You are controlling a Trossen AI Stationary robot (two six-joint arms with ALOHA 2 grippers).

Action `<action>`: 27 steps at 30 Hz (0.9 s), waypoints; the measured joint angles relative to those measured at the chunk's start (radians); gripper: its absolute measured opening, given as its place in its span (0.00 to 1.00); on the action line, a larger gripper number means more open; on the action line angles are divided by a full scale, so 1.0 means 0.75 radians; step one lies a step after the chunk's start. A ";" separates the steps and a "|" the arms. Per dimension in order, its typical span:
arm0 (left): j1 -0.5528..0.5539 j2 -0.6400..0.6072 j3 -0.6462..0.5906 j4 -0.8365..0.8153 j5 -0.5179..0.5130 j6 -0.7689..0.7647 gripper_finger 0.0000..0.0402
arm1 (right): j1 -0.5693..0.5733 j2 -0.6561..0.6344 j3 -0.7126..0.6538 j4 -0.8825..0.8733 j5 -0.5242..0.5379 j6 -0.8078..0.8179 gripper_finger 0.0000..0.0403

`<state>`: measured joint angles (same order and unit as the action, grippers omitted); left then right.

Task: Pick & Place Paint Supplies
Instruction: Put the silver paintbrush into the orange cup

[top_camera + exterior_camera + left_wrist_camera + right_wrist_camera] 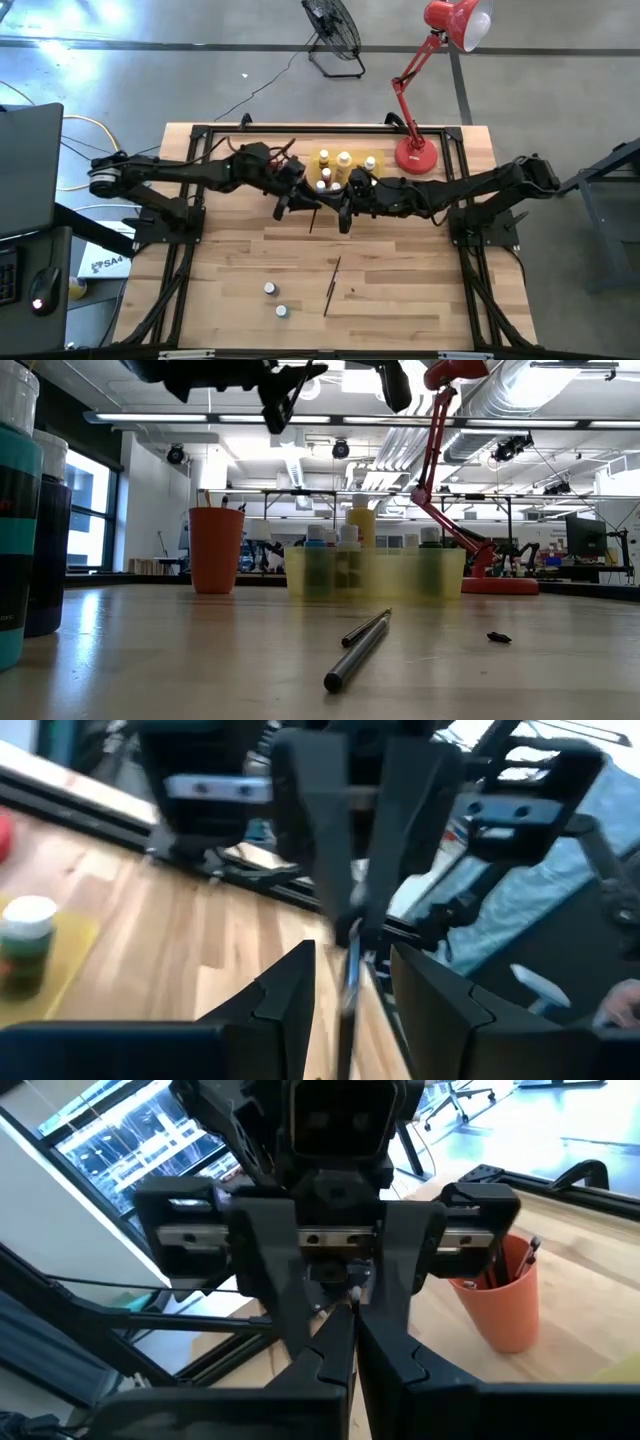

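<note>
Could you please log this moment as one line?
midair handover | right gripper shut on paintbrush | left gripper open around it

Both dark arms reach inward above the table's middle, grippers facing each other. The right gripper (345, 222) has fingers pressed together; the left gripper (283, 208) stands parted (fingers spread).
</note>
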<state>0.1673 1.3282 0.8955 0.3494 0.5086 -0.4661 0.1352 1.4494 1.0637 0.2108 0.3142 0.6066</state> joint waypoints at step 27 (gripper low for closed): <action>0.003 0.053 0.063 -0.078 0.048 0.048 0.03 | 0.000 0.000 0.000 0.003 -0.008 -0.037 0.01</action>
<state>0.1692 1.3682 0.9424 0.2909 0.5446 -0.4303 0.1352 1.4494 1.0637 0.2127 0.3085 0.5785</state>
